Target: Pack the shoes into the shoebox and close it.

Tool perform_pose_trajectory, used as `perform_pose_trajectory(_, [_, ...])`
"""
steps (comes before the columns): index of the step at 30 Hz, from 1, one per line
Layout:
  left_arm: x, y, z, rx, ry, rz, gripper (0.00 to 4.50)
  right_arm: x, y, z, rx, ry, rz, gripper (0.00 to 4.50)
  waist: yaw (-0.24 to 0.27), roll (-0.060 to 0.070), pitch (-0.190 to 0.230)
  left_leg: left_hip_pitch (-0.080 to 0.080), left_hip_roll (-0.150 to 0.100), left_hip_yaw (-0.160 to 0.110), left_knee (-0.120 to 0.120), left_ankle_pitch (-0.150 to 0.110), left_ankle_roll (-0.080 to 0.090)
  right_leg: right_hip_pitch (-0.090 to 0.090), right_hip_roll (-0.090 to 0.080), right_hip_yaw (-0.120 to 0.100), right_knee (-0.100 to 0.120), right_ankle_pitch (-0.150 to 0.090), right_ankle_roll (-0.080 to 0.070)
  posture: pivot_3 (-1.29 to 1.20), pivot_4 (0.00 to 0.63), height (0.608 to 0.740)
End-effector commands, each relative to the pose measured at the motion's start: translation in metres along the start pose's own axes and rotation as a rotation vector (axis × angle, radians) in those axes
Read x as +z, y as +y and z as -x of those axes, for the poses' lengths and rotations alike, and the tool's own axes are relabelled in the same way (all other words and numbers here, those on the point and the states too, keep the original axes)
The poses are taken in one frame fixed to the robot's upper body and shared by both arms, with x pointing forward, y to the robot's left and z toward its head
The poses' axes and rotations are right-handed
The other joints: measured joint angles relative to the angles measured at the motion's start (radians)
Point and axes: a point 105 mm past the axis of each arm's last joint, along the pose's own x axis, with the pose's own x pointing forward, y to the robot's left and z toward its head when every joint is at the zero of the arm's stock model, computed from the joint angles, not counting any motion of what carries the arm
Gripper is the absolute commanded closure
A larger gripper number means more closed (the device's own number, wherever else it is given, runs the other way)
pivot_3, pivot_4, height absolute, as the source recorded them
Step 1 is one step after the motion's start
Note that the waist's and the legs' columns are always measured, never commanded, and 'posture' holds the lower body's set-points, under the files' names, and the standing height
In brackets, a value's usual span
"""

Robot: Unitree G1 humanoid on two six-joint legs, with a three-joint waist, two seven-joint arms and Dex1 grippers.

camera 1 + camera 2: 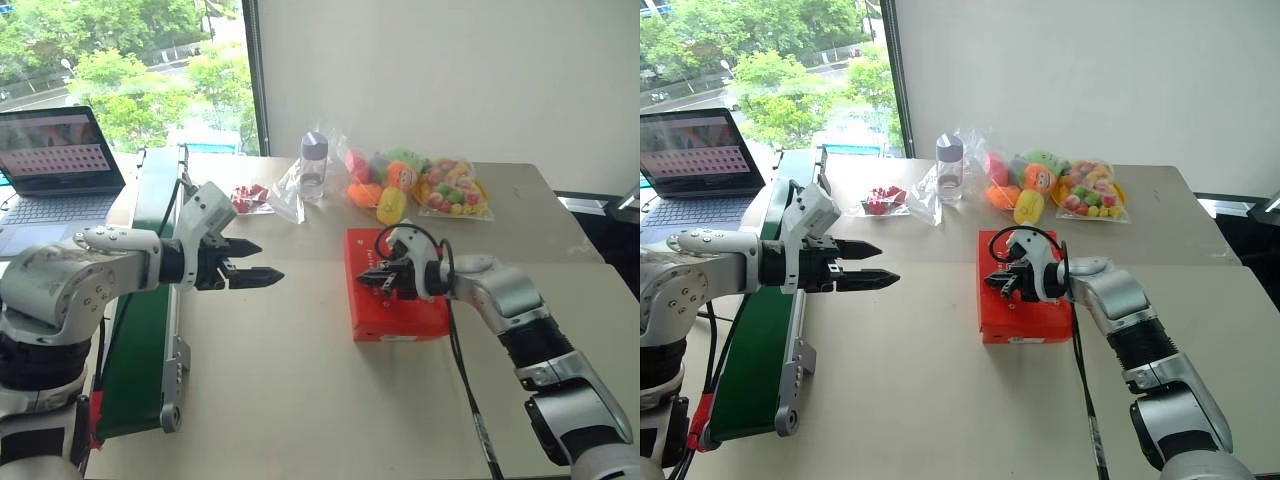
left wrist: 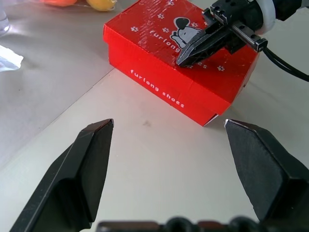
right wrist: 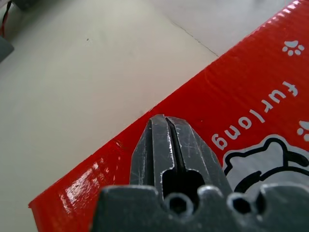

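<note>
The table (image 1: 300,400) carries the shoebox (image 1: 395,310), lid closed, near its middle; "furlong shoes" is printed on it. The right gripper (image 2: 186,57), jaws pressed together and empty, is set on the lid. The left gripper (image 1: 262,262) is held wide apart, empty.

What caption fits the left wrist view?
Open left gripper faces the closed shoebox; shut right gripper rests on its lid.

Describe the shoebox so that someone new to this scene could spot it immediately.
On the beige table, in front of the bags of colourful toys, lies the shoebox, lid shut, under the shut right gripper. It is the only flat red box, printed with white paw marks and a cartoon dog.
</note>
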Motion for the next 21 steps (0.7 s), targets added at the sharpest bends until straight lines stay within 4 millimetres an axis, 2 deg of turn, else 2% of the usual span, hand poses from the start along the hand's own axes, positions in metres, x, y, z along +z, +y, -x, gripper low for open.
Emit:
perform_pose_trajectory(1, [0.028,0.007,0.01,0.065,-0.187,-0.081,0.54,-0.035,0.0,0.008,0.014,0.125,-0.032,4.45,0.006,0.001,-0.002,0.002,0.0,0.0,0.0,0.0,0.0,0.001,-0.002,0.0,0.0,0.0,0.0,0.0,0.15,0.74])
perform_pose_trajectory(4, [0.031,0.018,0.01,0.127,-0.233,-0.141,0.54,0.006,0.031,0.037,0.207,0.005,0.102,4.45,0.03,0.003,-0.003,0.0,0.0,0.0,0.0,0.0,0.0,-0.002,-0.006,-0.001,-0.001,0.0,0.0,0.0,0.15,0.74])
perform_pose_trajectory(7, [0.03,0.013,0.008,0.08,-0.251,-0.15,0.54,0.038,0.042,0.06,0.27,-0.095,0.156,4.45,0.028,0.004,-0.002,-0.012,0.0,0.003,-0.002,0.0,0.0,-0.014,-0.005,-0.001,0.0,0.0,0.0,0.0,0.15,0.74])
perform_pose_trajectory(8, [0.025,0.009,0.004,0.057,-0.229,-0.175,0.54,0.047,0.04,0.069,0.258,-0.105,0.192,4.45,0.025,0.005,-0.001,-0.018,0.0,0.003,-0.002,0.0,0.0,-0.018,-0.004,-0.001,0.001,0.0,0.0,0.0,0.15,0.74])
perform_pose_trajectory(11, [0.016,-0.001,-0.002,0.0,-0.197,-0.217,0.54,0.066,0.038,0.086,0.231,-0.133,0.244,4.45,0.02,0.007,0.0,-0.019,0.0,0.003,-0.002,0.003,0.006,-0.02,-0.002,-0.001,0.001,0.004,-0.005,0.0,0.15,0.74])
perform_pose_trajectory(14, [0.021,-0.003,-0.003,-0.017,-0.23,-0.23,0.54,0.085,0.04,0.099,0.232,-0.197,0.272,4.45,0.024,0.006,0.0,-0.02,0.001,0.003,-0.002,0.002,0.008,-0.02,-0.001,-0.003,0.0,0.0,-0.009,0.0,0.15,0.74])
perform_pose_trajectory(16, [0.023,-0.002,-0.001,-0.013,-0.238,-0.242,0.54,0.094,0.04,0.105,0.23,-0.229,0.287,4.45,0.025,0.006,0.0,-0.02,0.001,0.003,-0.002,0.002,0.009,-0.02,-0.001,-0.003,0.0,-0.004,-0.005,0.0,0.15,0.74])
perform_pose_trajectory(21, [0.025,0.003,0.0,-0.005,-0.236,-0.248,0.54,0.098,0.036,0.109,0.202,-0.243,0.307,4.45,0.025,0.006,0.001,-0.019,0.0,0.003,0.0,0.001,0.01,-0.018,-0.003,-0.003,0.0,-0.004,-0.002,0.0,0.15,0.74])
